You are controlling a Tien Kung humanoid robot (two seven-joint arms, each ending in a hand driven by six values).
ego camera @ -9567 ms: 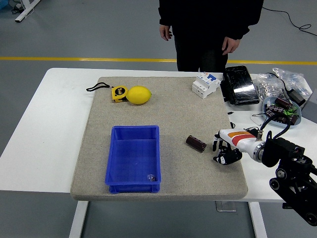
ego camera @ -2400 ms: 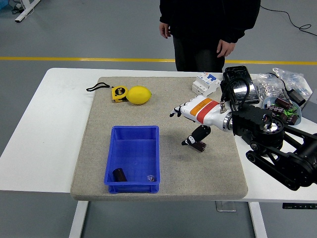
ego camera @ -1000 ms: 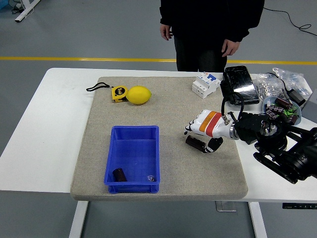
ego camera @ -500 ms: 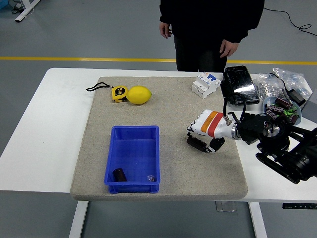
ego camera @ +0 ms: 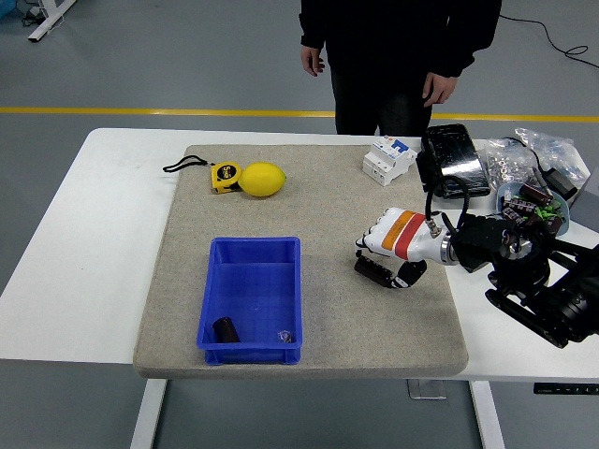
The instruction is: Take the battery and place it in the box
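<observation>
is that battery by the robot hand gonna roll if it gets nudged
Probably: the battery looks like a short cylinder lying on its side, so a sideways push could roll it. The felt-like mat may slow that. It looks rigid, and its smooth casing might slip under the robot hand closing around it.

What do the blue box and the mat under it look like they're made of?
The blue box looks like moulded plastic: uniform colour, slight sheen, thin rigid walls with a rim. The mat looks like felt or short-pile carpet: matte, speckled grey-beige, soft rounded corners. Neither is certain from this view.
</observation>
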